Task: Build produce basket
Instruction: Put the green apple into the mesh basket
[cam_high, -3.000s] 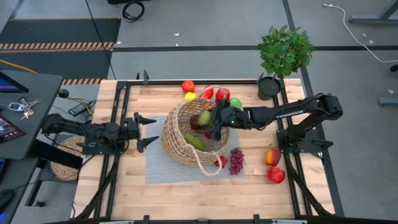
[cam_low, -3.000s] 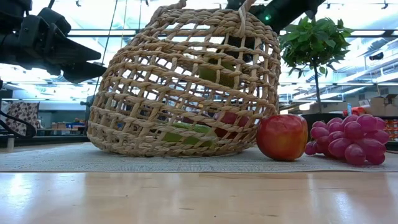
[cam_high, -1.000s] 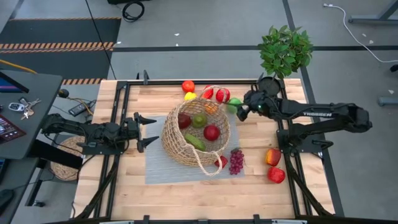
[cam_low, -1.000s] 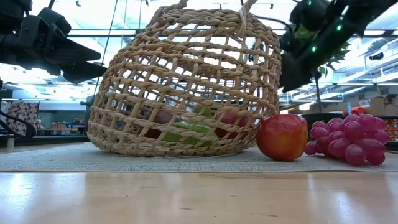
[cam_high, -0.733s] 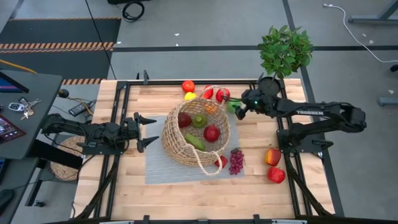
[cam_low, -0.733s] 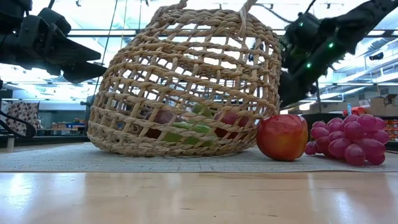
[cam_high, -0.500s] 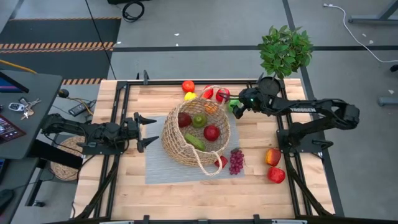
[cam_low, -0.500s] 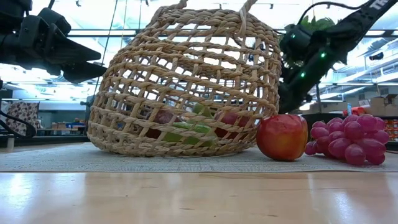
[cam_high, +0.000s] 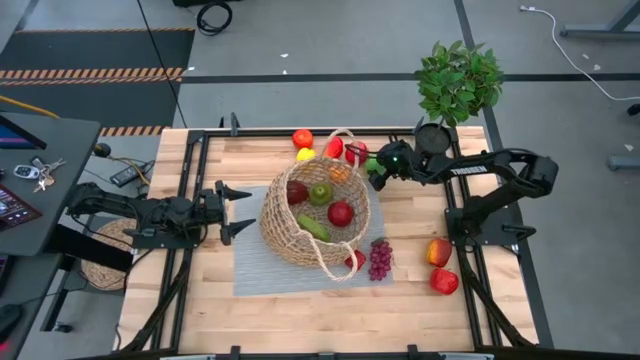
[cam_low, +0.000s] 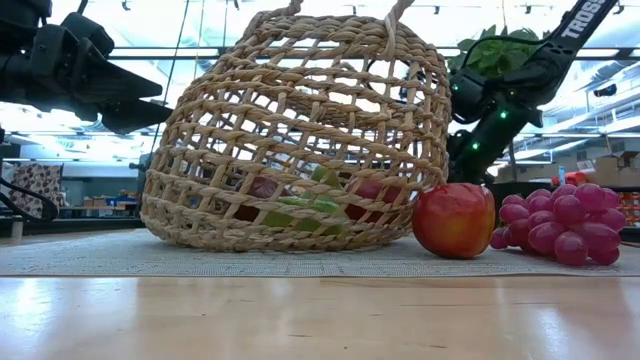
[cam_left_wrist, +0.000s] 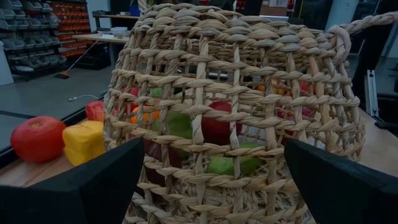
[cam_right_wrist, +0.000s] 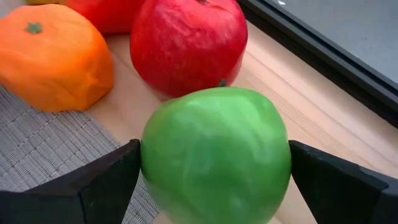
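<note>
While seemingly untouched, green apple (cam_right_wrist: 216, 152) between right fingers (cam_right_wrist: 106, 180).

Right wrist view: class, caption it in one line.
Right hand open around a glossy green toy apple, red apple behind.

— How are the two arms being seen from above?

— Both are being shown as dark, jointed links; white lettering is being carried along the right arm (cam_high: 470, 166), and a green light is glowing near its hand (cam_high: 372, 170).

— And the left hand (cam_high: 240, 208)?

— Two pointed black fingers (cam_left_wrist: 74, 186) are being shown, flat-faced and matte, like the right hand's wedge-shaped pads (cam_right_wrist: 106, 180).
</note>
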